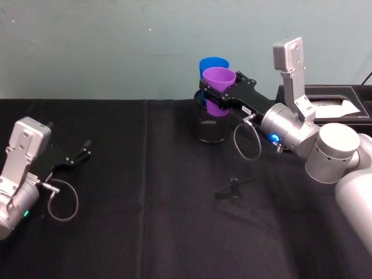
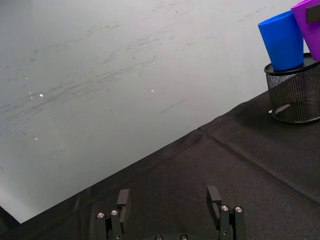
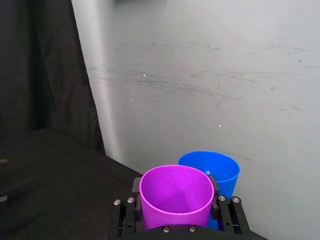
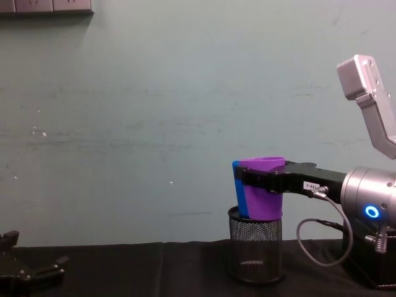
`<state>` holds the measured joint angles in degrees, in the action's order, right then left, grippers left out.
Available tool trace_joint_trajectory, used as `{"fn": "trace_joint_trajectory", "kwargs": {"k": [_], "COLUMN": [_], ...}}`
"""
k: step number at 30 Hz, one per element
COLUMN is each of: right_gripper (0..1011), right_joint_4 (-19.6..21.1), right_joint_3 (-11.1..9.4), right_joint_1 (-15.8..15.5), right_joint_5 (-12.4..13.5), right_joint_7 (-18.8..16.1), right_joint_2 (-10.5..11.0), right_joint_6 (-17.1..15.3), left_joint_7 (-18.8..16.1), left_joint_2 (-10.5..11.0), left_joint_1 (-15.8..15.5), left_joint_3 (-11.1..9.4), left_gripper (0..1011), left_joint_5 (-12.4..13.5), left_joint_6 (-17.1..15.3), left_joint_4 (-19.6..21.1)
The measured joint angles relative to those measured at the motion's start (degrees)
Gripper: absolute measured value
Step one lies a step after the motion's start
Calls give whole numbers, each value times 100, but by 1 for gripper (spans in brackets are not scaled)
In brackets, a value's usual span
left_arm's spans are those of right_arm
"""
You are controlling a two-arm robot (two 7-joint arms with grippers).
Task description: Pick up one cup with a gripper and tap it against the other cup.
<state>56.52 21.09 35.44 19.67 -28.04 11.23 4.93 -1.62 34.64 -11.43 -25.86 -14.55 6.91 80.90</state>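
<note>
Fingers (image 1: 216, 95) of right gripper (image 1: 221, 83) pinch purple cup (image 4: 263, 192), held above black table (image 1: 145, 174). Left gripper (image 1: 78, 156) parked far left, fingers spread. Mesh pen holder (image 4: 255, 247) carries blue cup (image 1: 212, 64); cups seemingly touching.

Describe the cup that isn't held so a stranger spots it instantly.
Near the black table's back edge stands a black mesh holder. The blue cup sits in it, beside the purple cup held by the right gripper; it alone is blue.
</note>
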Motion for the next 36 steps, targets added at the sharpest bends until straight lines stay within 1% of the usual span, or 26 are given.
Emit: {"fn": "trace_joint_trajectory", "kwargs": {"k": [16,20,22,23,24,25,26,27,28,29,35,36], "right_gripper": [746,747,747,747,747,747,747,747,747,747,747,747], "right_joint_4": [0,107,242,382,382,533,596,759,845,1019,1559,1705], "right_joint_3": [0,19,23,24,24,27,27,27,27,23,-4,-5], "right_joint_1": [-2,-121,-252,-366,-366,-483,-525,-650,-705,-829,-1201,-1301], "right_joint_5": [0,0,10,20,20,39,47,60,65,80,122,123], "right_joint_7": [0,4,39,58,58,89,98,130,142,178,266,285], "right_joint_2": [0,8,30,52,52,84,96,136,154,198,354,405], "right_joint_6": [2,11,-27,-69,-69,-116,-134,-175,-194,-225,-284,-288], "left_joint_7": [0,0,0,0,0,0,0,0,0,0,0,0], "left_joint_2": [1,0,0,0,0,0,0,0,0,1,0,0], "left_joint_1": [0,0,0,0,0,0,0,0,0,0,0,0], "left_joint_3": [0,0,0,0,0,0,0,0,0,0,0,0], "left_gripper": [1000,1000,1000,1000,1000,1000,1000,1000,1000,1000,1000,1000], "left_joint_5": [0,0,0,0,1,0,0,0,0,0,0,0], "left_joint_6": [0,0,0,0,0,0,0,0,0,0,0,0], "left_joint_4": [0,0,0,0,0,0,0,0,0,0,0,0]}}
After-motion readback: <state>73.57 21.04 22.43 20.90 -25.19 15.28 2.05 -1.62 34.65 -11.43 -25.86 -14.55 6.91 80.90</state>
